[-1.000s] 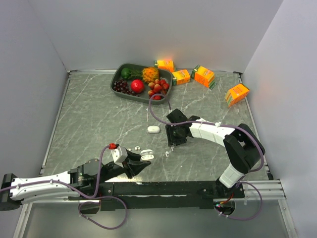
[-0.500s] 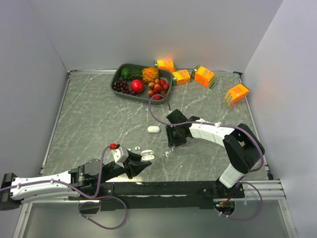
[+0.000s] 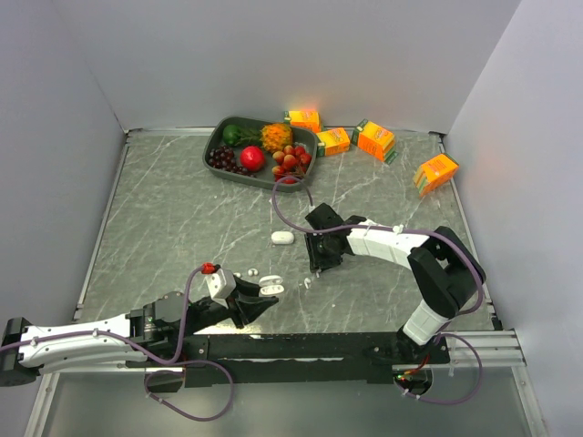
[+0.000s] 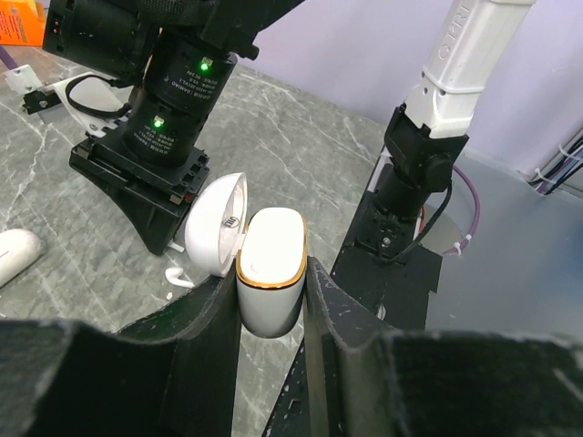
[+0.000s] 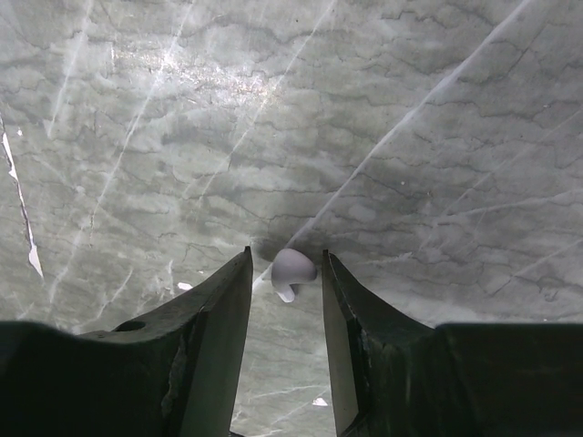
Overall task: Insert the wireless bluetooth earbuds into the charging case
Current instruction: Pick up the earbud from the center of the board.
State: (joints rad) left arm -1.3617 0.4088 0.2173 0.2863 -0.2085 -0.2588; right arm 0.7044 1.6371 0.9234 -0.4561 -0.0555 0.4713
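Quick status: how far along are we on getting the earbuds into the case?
Done: the left end effector grips the open charging case. In hand: the right end effector straddles one earbud on the table, jaws open, nothing lifted yet. Left: grasp it, seat it in the case, then fetch the stemmed earbud lying loose. Whether any bud is already seated, I cannot tell.

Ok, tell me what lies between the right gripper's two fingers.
One white earbud lies on the marble table inside the open right gripper; the right wrist view shows it.
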